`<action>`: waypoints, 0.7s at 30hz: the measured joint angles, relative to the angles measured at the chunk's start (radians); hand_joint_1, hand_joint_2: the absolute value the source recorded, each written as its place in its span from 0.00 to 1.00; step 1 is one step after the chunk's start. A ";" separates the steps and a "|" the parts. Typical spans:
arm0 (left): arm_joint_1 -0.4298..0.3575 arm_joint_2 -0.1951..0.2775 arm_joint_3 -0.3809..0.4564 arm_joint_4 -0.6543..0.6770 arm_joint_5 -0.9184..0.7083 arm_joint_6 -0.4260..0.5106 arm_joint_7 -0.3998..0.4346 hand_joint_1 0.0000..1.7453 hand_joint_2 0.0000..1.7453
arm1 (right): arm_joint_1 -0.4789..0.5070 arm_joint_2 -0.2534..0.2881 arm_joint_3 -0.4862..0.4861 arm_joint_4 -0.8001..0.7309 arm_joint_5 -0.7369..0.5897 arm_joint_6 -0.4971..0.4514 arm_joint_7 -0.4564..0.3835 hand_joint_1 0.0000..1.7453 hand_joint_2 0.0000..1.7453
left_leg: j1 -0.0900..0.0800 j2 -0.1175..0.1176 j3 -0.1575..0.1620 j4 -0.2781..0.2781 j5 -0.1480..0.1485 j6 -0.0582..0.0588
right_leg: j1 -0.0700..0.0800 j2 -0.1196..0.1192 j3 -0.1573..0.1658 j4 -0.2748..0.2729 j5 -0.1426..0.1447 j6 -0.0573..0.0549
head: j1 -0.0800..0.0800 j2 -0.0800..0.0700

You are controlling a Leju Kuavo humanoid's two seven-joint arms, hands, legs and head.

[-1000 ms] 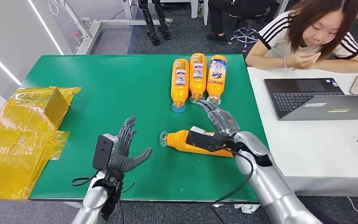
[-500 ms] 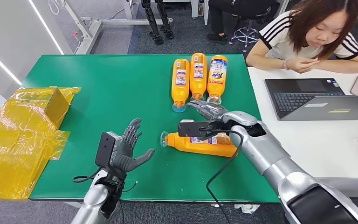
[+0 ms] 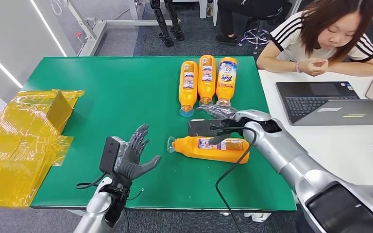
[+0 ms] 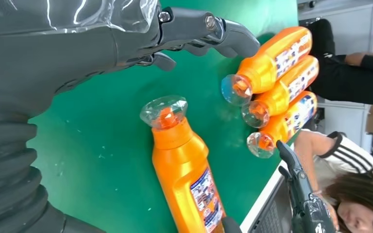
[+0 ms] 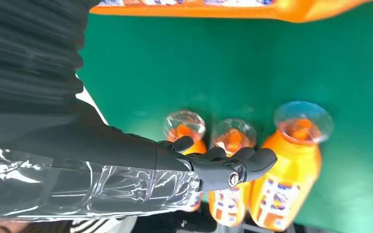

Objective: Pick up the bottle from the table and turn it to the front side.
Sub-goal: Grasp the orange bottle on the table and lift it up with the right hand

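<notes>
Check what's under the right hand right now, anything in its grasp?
Nothing held. The right hand hovers with fingers extended over the green table, between the lone bottle and the row of three bottles. Its palm side is covered.

Table (image 3: 116,97): solid green surface. Bottle (image 3: 209,148): orange body, clear cap, label in white and blue with small red marks. Three bottles (image 3: 206,80) in a row: same orange with clear caps; one label reads blue and yellow on white. Left hand (image 3: 131,155): dark grey fingers. Right hand (image 3: 218,112): dark grey under glossy clear film. Plastic sheeting (image 3: 24,141): translucent yellow. Side table (image 3: 330,145): white. Laptop (image 3: 320,102): grey with black keys. Person's shirt (image 3: 291,34): white with black stripes.
</notes>
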 joint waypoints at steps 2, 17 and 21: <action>0.002 0.000 0.002 0.000 0.004 -0.004 0.004 0.00 1.00 | 0.001 -0.015 0.012 0.003 -0.007 0.009 0.009 0.00 1.00 | 0.000 0.000 0.000 0.000 0.000 0.000 | 0.000 0.000 0.000 0.000 0.000 0.000 | 0.000 0.000; 0.011 0.001 0.017 -0.001 0.030 -0.028 0.015 0.00 1.00 | 0.045 -0.111 0.080 0.010 -0.047 0.027 0.024 0.00 1.00 | 0.000 -0.001 0.000 0.000 0.000 0.000 | 0.000 0.000 0.000 0.000 0.000 0.000 | 0.000 0.000; 0.011 0.001 0.020 -0.001 0.036 -0.036 0.016 0.00 1.00 | 0.074 -0.133 0.089 0.000 -0.062 0.020 0.023 0.00 1.00 | 0.000 -0.001 0.000 0.000 0.000 0.000 | 0.000 0.000 0.000 0.000 0.000 0.000 | 0.000 0.000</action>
